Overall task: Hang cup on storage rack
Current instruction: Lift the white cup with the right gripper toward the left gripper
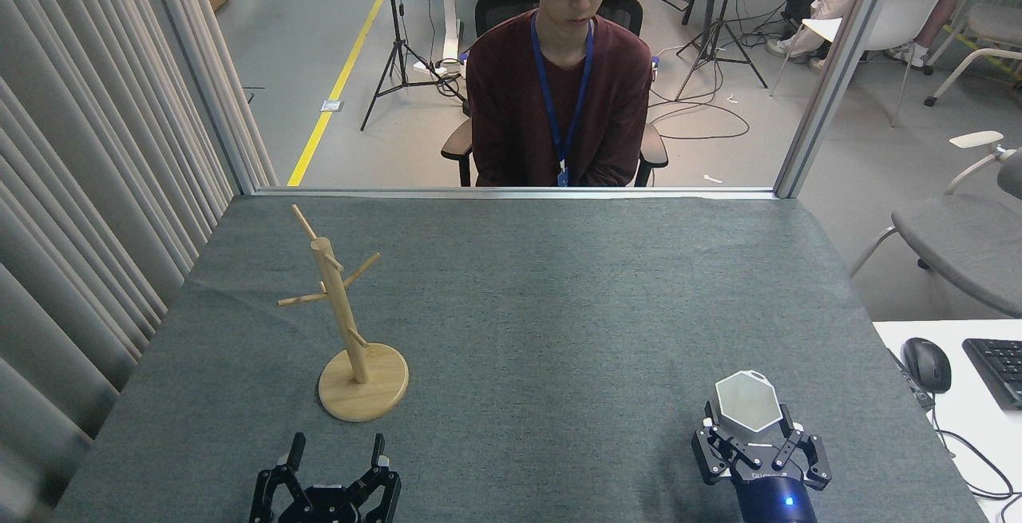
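The white faceted cup (pixel 748 401) stands upright near the table's front right, its hexagonal rim facing up; its tab handle is visible. My right gripper (pixel 748 425) comes in from below and is open, one finger on each side of the cup's lower body; I cannot tell whether they touch it. The light wooden storage rack (pixel 342 317) stands on its round base (pixel 375 391) at the front left, its thin pegs bare. My left gripper (pixel 336 447) is open and holds nothing, just in front of the rack's base.
A person in a dark red top (pixel 559 84) sits behind the table's far edge (pixel 511 192). Curtains (pixel 88 211) line the left side. A white desk with a mouse (pixel 926 365) and keyboard (pixel 998 367) adjoins the right edge.
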Available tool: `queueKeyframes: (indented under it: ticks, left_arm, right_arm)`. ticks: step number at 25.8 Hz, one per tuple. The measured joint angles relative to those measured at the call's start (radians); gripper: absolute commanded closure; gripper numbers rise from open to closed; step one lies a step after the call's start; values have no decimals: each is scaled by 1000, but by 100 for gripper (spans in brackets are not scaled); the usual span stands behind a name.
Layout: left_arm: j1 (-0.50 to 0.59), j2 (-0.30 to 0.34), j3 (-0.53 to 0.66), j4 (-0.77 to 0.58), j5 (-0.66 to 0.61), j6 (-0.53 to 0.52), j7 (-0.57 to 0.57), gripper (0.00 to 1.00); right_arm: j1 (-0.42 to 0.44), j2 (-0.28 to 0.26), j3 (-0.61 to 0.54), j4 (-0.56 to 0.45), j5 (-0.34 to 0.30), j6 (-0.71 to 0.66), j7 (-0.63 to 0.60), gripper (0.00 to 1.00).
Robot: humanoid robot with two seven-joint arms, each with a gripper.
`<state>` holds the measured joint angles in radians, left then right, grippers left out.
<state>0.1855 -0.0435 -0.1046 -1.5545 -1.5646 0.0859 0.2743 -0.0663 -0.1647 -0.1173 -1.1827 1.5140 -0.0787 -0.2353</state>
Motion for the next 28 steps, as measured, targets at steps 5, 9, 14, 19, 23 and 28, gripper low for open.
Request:
queueKeyframes:
  ticks: [5, 9, 14, 19, 23, 28]
  left_arm:
    - [-1, 0, 1, 4, 0, 0, 1, 0]
    - [-1, 0, 1, 4, -2, 0, 15, 0]
    - [1, -4, -6, 1, -7, -7, 22, 0]
    - [-10, -9, -69, 26, -13, -21, 23, 0]
    - [-38, -13, -144, 67, -28, -23, 19, 0]
    - [-63, -30, -268, 121, -125, -14, 15, 0]
  right_arm:
    - [-20, -2, 2, 34, 0, 1, -2, 50]
    - [-19, 1, 1, 35, -2, 1, -7, 50]
    - [4, 10, 2, -80, -5, -4, -18, 50]
    - [36, 40, 41, -241, -5, -9, -24, 50]
    - [45, 86, 127, -318, 25, -10, -26, 50]
    - [49, 154, 243, -357, 113, -9, -20, 50]
